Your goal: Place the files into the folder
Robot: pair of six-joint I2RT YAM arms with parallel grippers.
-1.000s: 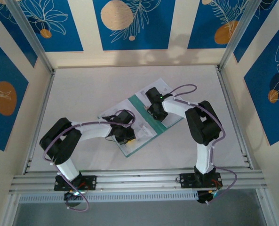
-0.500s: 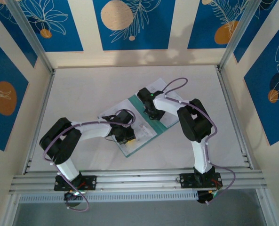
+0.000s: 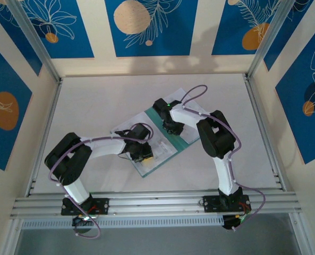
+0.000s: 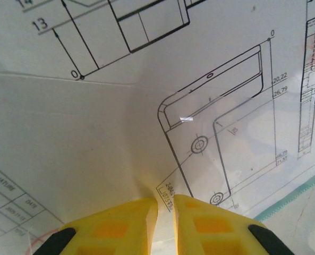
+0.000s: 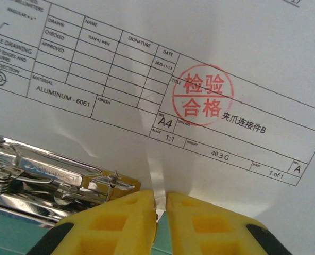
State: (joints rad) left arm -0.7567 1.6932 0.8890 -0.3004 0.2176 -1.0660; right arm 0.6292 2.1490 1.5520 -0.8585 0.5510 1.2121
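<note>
Centrally on surface point(image 3: 93, 101): files point(image 4: 93, 133) over folder point(image 5: 8, 236). Left hand point(image 4: 165, 212) narrow, pinching a sheet's ridge; right hand point(image 5: 161, 207) narrow, grip unclear.

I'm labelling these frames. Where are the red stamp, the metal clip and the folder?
red stamp point(image 5: 202, 95): right wrist view, centre of its circle.
metal clip point(image 5: 45, 178): right wrist view, its silver lever.
folder point(image 5: 6, 234): right wrist view, teal surface below the clip.
</note>
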